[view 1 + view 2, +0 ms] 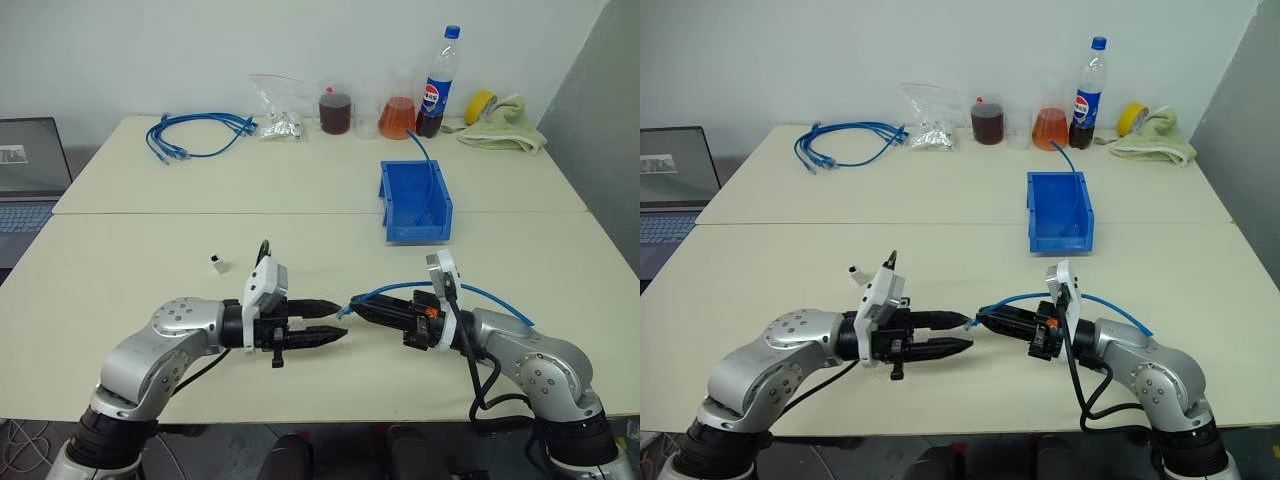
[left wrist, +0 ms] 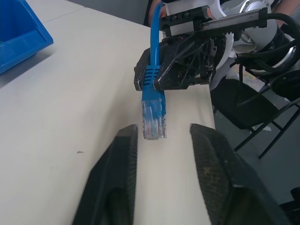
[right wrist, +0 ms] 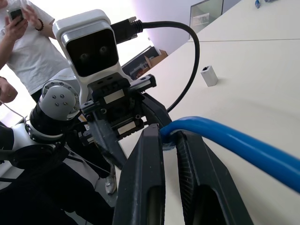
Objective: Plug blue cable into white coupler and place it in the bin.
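Black fingers of the right gripper [image 1: 358, 309] are pinching the blue cable [image 1: 490, 296] just behind its clear plug [image 2: 153, 125], above the table [image 1: 330, 240]. Facing it, the left gripper [image 1: 340, 320] is standing parted around the plug. Apart on the table, the white coupler [image 1: 216, 264] is lying left, the bin [image 1: 414, 202] sitting farther back.

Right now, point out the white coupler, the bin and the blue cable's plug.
white coupler [image 1: 216, 264], left eye view, on its top face.
bin [image 1: 443, 204], left eye view, on its right wall.
blue cable's plug [image 2: 153, 126], left wrist view, on the clear plug body.
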`<action>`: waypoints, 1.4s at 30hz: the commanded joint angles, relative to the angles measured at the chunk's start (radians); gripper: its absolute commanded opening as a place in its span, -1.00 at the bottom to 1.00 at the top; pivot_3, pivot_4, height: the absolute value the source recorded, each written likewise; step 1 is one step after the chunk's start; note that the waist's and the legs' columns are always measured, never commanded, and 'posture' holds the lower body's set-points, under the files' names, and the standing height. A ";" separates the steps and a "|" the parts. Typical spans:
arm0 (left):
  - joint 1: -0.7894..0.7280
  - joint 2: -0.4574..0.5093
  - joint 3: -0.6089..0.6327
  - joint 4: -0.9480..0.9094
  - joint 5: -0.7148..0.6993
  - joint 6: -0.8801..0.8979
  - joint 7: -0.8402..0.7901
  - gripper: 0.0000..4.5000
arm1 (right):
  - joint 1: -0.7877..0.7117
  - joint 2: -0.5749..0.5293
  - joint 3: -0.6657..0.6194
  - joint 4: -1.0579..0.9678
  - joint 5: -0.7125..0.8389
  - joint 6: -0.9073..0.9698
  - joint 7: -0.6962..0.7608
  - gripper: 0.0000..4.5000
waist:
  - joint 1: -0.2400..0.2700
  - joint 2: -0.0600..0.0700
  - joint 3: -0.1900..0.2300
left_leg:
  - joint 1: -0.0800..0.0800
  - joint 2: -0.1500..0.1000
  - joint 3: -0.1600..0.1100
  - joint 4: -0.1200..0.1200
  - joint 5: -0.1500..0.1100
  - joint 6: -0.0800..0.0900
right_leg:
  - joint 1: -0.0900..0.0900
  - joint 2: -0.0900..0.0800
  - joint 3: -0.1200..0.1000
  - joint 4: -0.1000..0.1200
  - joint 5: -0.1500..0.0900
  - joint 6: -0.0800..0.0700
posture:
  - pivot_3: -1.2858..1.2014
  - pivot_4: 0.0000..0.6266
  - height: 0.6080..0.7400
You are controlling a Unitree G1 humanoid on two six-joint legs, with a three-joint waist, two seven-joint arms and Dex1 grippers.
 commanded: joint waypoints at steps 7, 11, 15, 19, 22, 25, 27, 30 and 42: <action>0.045 0.051 0.035 -0.011 -0.005 -0.025 -0.023 0.88 | -0.029 -0.033 -0.005 0.004 -0.051 -0.065 0.049 -0.96 | -0.001 0.000 0.001 | 0.000 0.000 0.000 0.000 0.000 0.000 | 0.000 0.000 0.000 0.000 0.000 0.000 | 0.03 -0.52 1.00; 0.041 0.054 0.039 -0.011 -0.005 -0.023 -0.015 1.00 | -0.034 -0.040 -0.001 0.012 -0.068 -0.079 0.064 -0.96 | 0.000 0.000 0.001 | 0.000 0.000 0.000 0.000 0.000 0.000 | 0.000 0.000 0.000 0.000 0.000 0.000 | 0.03 -0.52 1.00; 0.034 0.058 0.048 -0.025 -0.010 -0.008 0.005 1.00 | -0.035 -0.048 0.006 0.019 -0.090 -0.093 0.081 -0.96 | -0.001 0.000 0.002 | 0.000 0.000 0.000 0.000 0.000 0.000 | 0.000 0.000 0.000 0.000 0.000 0.000 | 0.03 -0.52 1.00; 0.029 0.052 0.060 -0.057 0.026 -0.025 0.066 1.00 | -0.035 -0.056 0.008 0.025 -0.110 -0.106 0.093 -0.96 | 0.000 0.000 0.002 | 0.000 0.000 0.000 0.000 0.000 0.000 | 0.000 0.000 0.000 0.000 0.000 0.000 | 0.03 -0.52 1.00; 0.052 0.049 0.085 -0.101 0.029 -0.014 0.128 1.00 | -0.035 -0.060 0.000 0.033 -0.122 -0.115 0.098 -0.96 | 0.000 0.000 0.002 | 0.000 0.000 0.000 0.000 0.000 0.000 | 0.000 0.000 0.000 0.000 0.000 0.000 | 0.03 -0.52 1.00; 0.119 0.019 0.129 -0.144 0.058 -0.033 0.226 1.00 | -0.033 -0.068 -0.004 0.045 -0.137 -0.128 0.102 -0.96 | -0.002 0.000 0.002 | 0.000 0.001 0.000 0.000 0.000 0.000 | -0.001 0.000 0.001 0.000 0.000 0.000 | 0.03 -0.52 1.00; 0.174 -0.001 0.156 -0.169 0.089 -0.062 0.278 1.00 | -0.028 -0.069 -0.007 0.047 -0.141 -0.135 0.102 -0.96 | -0.002 0.000 0.002 | 0.000 0.001 -0.001 0.000 0.000 0.000 | -0.001 0.000 0.002 0.000 0.000 0.000 | 0.03 -0.52 1.00; 0.299 -0.036 0.228 -0.210 0.096 -0.061 0.359 1.00 | -0.021 -0.072 -0.010 0.052 -0.147 -0.142 0.106 -0.96 | 0.000 0.000 0.003 | 0.000 0.001 -0.001 -0.001 0.000 0.000 | -0.002 0.000 0.002 0.000 0.000 0.000 | 0.03 -0.52 1.00; 0.544 -0.156 0.483 -0.032 0.287 -0.295 0.549 1.00 | -0.016 -0.065 0.001 0.065 -0.160 -0.153 0.116 -0.96 | 0.002 0.000 0.003 | -0.001 0.000 0.000 -0.001 0.000 0.000 | -0.001 -0.001 0.001 -0.001 0.000 0.000 | 0.03 -0.52 1.00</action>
